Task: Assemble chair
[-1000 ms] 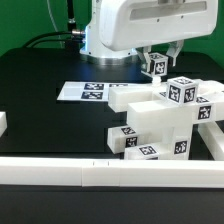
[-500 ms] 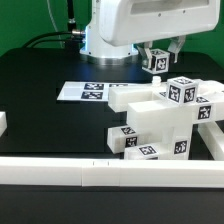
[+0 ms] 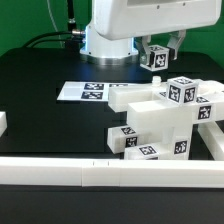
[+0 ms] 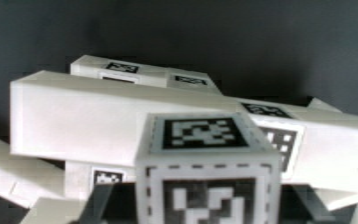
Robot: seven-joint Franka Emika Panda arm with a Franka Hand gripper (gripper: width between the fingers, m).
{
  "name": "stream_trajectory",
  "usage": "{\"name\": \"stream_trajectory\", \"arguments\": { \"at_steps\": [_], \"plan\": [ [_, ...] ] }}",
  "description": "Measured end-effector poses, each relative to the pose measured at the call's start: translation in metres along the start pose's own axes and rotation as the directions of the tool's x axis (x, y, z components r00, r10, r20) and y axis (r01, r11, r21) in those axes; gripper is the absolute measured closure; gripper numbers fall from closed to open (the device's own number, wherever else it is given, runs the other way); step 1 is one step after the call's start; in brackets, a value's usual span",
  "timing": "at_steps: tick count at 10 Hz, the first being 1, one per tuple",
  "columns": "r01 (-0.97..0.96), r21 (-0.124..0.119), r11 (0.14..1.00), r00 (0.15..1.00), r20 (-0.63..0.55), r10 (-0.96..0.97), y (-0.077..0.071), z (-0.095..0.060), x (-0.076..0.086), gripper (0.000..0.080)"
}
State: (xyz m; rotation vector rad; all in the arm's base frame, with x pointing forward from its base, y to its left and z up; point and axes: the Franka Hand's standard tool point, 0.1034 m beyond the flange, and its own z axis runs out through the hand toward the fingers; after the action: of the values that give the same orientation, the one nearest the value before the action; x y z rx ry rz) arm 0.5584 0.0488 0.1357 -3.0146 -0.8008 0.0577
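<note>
The partly joined chair of chunky white tagged pieces stands at the exterior view's right, near the front rail. My gripper hangs above and behind it, shut on a small square white post with marker tags. In the wrist view the post fills the foreground between my dark fingers, with the chair's white slab and blocks beyond it. The post is held clear of the chair.
The marker board lies flat on the black table behind the chair. A long white border rail runs along the front; another rail runs on the exterior view's right. A white block sits at the left edge.
My gripper has risen slightly and shifted a little with the post in it. The chair has not moved.
</note>
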Motion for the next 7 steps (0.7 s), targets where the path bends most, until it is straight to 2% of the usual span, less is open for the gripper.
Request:
{"name": "stream_trajectory", "arguments": {
  "at_steps": [1,4,7],
  "plan": [
    [0.002,-0.001,1.000,1.000,0.000,-0.002,0.000,0.000,0.001,0.0515],
    [0.011,-0.005,1.000,1.000,0.010,-0.011,0.004,0.006,0.017,0.0515],
    [0.009,-0.002,1.000,1.000,0.018,-0.009,0.003,0.012,0.013,0.0515]
  ]
}}
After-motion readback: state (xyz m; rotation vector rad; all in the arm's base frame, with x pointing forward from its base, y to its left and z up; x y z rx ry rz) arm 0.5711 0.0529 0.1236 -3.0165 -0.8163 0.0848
